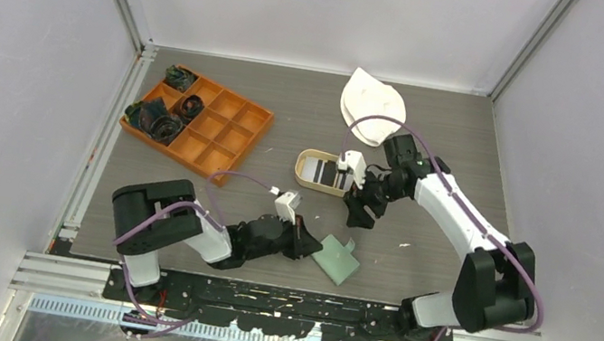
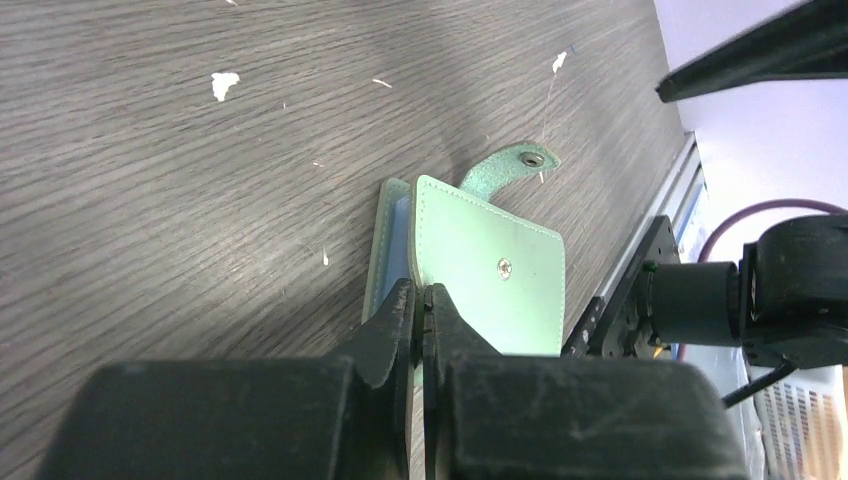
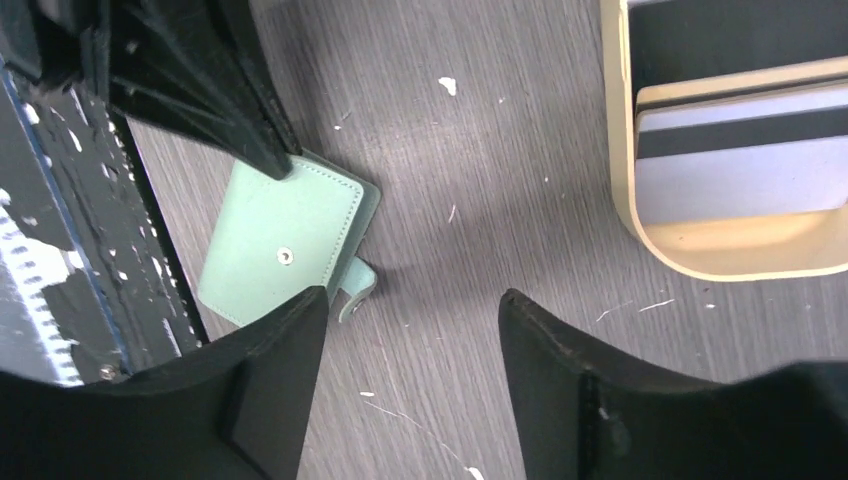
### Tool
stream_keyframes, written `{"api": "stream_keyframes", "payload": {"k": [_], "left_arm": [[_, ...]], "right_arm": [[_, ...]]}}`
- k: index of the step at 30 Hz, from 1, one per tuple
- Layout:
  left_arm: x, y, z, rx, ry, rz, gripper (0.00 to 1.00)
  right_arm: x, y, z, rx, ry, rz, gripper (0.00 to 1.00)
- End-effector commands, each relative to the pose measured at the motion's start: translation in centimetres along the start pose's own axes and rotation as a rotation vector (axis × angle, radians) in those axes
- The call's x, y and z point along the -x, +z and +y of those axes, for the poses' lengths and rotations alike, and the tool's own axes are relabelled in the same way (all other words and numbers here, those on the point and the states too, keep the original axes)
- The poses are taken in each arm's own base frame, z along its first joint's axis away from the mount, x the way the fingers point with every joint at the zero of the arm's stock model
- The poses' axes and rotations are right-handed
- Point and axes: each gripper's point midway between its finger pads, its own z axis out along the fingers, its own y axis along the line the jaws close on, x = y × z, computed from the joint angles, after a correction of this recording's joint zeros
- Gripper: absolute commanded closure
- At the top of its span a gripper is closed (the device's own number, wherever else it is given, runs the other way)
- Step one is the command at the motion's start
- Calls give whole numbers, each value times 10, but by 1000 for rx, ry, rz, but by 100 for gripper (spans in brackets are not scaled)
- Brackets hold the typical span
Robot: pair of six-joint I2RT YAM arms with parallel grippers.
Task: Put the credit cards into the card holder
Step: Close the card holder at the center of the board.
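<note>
The sage-green card holder (image 1: 337, 259) lies near the table's front edge, its snap strap undone. In the left wrist view the card holder (image 2: 500, 265) has its top cover lifted a little, with blue-grey pockets showing under it. My left gripper (image 2: 421, 300) is shut on the near edge of that cover; it also shows in the top view (image 1: 306, 243). The credit cards (image 1: 324, 172) lie stacked in an oval tan tray (image 1: 302, 167), grey and white with black stripes (image 3: 740, 160). My right gripper (image 3: 410, 300) is open and empty above the table between the card holder (image 3: 285, 250) and the tray (image 3: 700, 255).
An orange compartment box (image 1: 213, 133) with dark cord bundles (image 1: 158, 118) stands at the back left. A white rounded object (image 1: 373, 104) lies at the back, behind the tray. The black mounting rail (image 1: 260, 297) runs along the front edge, close to the card holder.
</note>
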Motion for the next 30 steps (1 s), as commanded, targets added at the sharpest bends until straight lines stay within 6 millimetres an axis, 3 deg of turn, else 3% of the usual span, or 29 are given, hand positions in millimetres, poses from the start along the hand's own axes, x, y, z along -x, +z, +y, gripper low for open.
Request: {"api": "stream_keyframes", "payload": {"k": [1,7,19,30], "left_arm": [[9,3,12,120,-25,-88,100],[7,7,13,148,-58,-107,100],[4,10,14,160,-60,-111,100],[3,9,13,156,-60,-108,100]], "right_arm": [[-6,-1,1,38,167,59,40],[-30,1,1,-7,196,132,39],[-43,18,6,52,221,255,41],[-43,27,5,43,212,288,58]]}}
